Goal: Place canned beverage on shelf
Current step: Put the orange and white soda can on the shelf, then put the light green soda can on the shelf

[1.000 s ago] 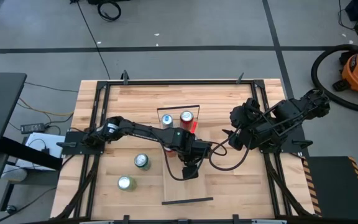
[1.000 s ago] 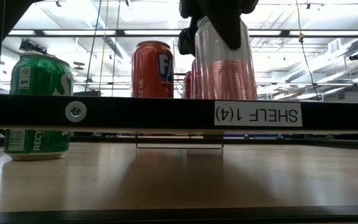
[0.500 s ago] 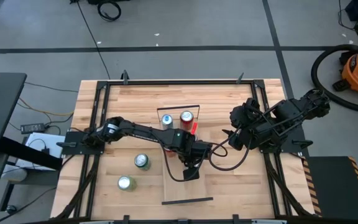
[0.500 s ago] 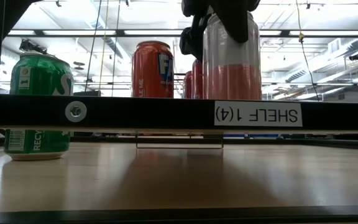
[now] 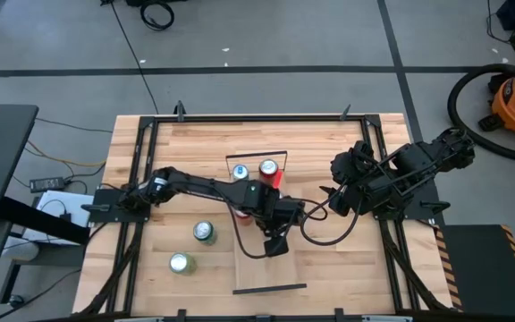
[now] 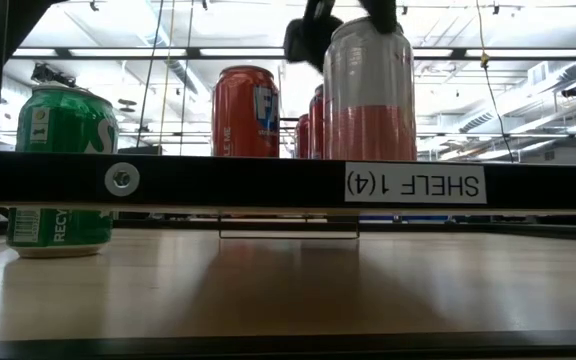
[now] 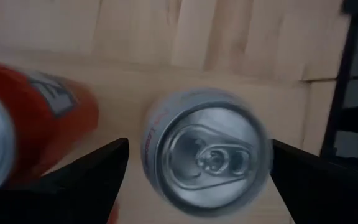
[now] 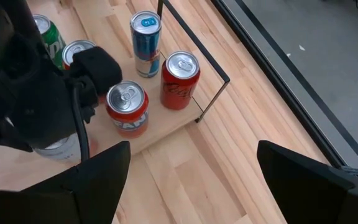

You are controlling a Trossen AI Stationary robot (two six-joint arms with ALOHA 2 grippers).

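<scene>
A can with a silver top and pink lower half point(image 6: 368, 95) stands upright on the shelf point(image 5: 280, 273), the long pale board with a wire rail point(image 5: 269, 289) at each short end. My left gripper point(image 7: 199, 149) is open just above the can, one finger on either side of its top point(image 7: 207, 152). In the low view the left gripper point(image 6: 346, 10) is at the can's upper rim. In the high view the left gripper point(image 5: 275, 243) hides the can. My right gripper point(image 8: 193, 146) is open and empty at the table's right side point(image 5: 336, 199).
On the shelf's far end stand a blue can point(image 8: 146, 34), a red can point(image 8: 180, 71) and an orange can point(image 8: 127, 109). Two more cans point(image 5: 204, 233) point(image 5: 180, 263) stand on the slatted tabletop left of the shelf. A black frame point(image 5: 137, 179) rims the table.
My left gripper has brought the pink-and-silver can from tilted to upright, has let go of it and has gone up. The can now stands on the shelf.
</scene>
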